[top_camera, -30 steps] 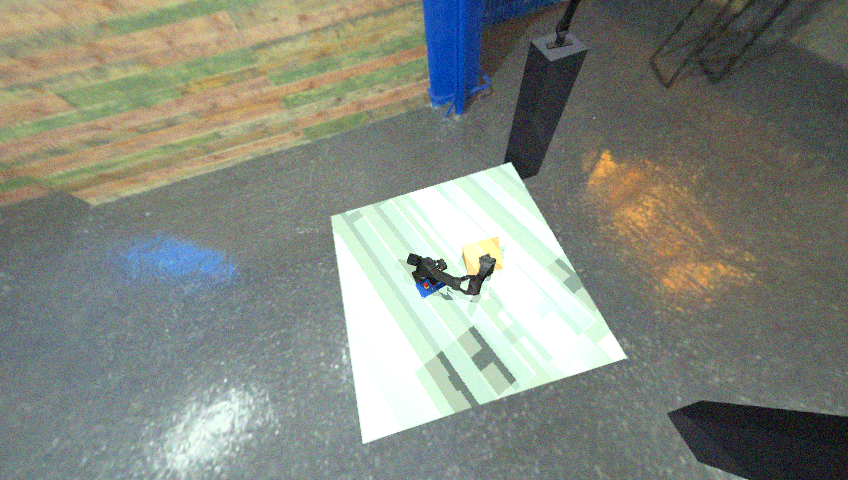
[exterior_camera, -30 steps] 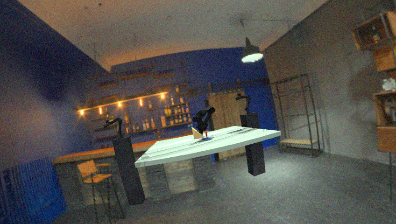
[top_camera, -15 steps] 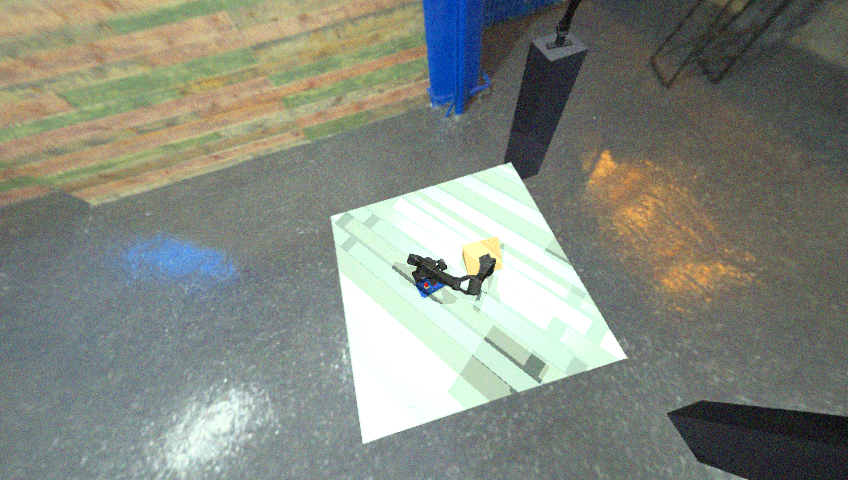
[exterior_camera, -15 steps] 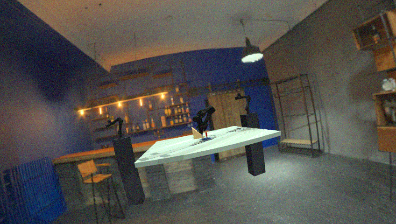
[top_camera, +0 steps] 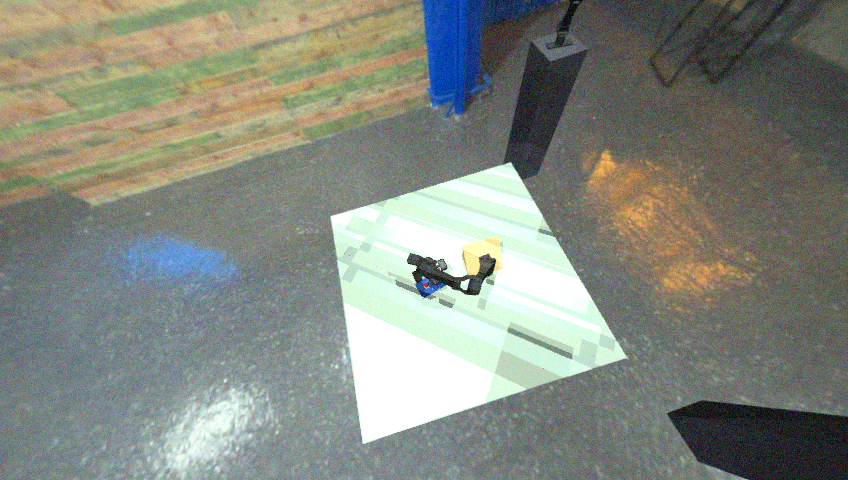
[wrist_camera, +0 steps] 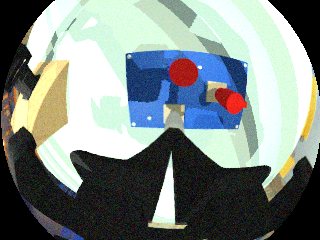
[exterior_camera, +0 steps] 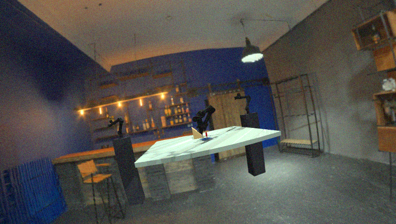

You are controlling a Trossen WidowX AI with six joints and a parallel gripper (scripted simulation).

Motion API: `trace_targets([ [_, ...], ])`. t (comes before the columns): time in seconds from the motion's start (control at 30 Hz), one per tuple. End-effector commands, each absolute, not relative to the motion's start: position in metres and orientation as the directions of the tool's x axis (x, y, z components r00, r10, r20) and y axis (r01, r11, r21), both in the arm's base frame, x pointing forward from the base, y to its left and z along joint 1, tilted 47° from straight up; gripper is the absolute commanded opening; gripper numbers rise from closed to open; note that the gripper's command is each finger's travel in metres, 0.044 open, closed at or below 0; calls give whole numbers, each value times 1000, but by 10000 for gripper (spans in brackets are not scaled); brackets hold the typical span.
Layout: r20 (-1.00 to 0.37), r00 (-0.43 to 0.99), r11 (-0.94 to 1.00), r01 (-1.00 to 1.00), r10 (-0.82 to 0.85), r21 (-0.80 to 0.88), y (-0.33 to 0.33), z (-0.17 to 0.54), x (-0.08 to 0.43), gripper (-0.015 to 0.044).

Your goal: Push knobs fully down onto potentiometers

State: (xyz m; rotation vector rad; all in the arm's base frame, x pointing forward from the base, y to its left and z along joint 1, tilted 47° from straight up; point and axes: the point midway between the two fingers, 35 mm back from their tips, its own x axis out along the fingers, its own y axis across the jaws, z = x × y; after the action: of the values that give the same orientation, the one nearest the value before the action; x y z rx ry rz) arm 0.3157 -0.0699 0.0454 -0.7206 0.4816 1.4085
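Note:
The blue circuit board stands on the table. In the wrist view a red knob stands tall and leaning in the picture over the right beige potentiometer. Another beige potentiometer sits at the board's near edge, with a grey knob or shaft on it. A round dark red part lies farther back; its height cannot be told. My gripper is shut and empty, its tips right at the grey part in the picture. Whether they touch it cannot be told.
A tan wedge-shaped block stands on the table, left of the board in the wrist view. Dark pedestals with other arms stand beyond the table.

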Motion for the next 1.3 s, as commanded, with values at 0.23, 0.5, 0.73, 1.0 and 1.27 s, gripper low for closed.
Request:
trace_targets([
  [0.23,-691,124,11,-986,712,-166,-75,50,315,79],
  [0.5,-701,155,48,-984,696,-170,-83,57,318,131],
  [0.73,-711,185,206,-977,679,-57,-92,69,325,0],
  [1.0,-708,175,383,-912,684,145,-91,76,330,0],
  [1.27,-705,165,530,-778,689,336,-89,83,335,0],
])
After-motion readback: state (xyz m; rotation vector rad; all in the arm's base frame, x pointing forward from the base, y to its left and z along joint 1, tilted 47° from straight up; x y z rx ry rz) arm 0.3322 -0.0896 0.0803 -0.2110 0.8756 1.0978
